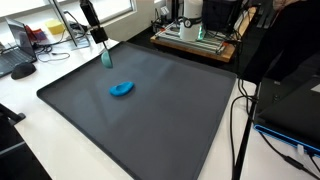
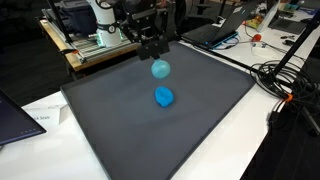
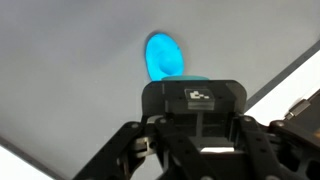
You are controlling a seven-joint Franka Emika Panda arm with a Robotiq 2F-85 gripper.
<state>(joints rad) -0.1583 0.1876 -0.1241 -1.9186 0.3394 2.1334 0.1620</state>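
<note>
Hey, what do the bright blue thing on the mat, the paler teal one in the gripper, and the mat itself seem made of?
The bright blue thing: likely moulded plastic or rubber; even colour, slight sheen. The paler teal one, in the gripper: probably smooth plastic; uniform bright colour. The mat: matte dark grey, maybe rubber or foam; no glare.

In the wrist view a black housing (image 3: 195, 105) hides the lower end of the light-blue thing (image 3: 165, 57) at twelve o'clock. In an exterior view the gripper (image 2: 155, 52) is seen holding it. The dark mat (image 1: 150, 130) is cut off at six o'clock.
</note>
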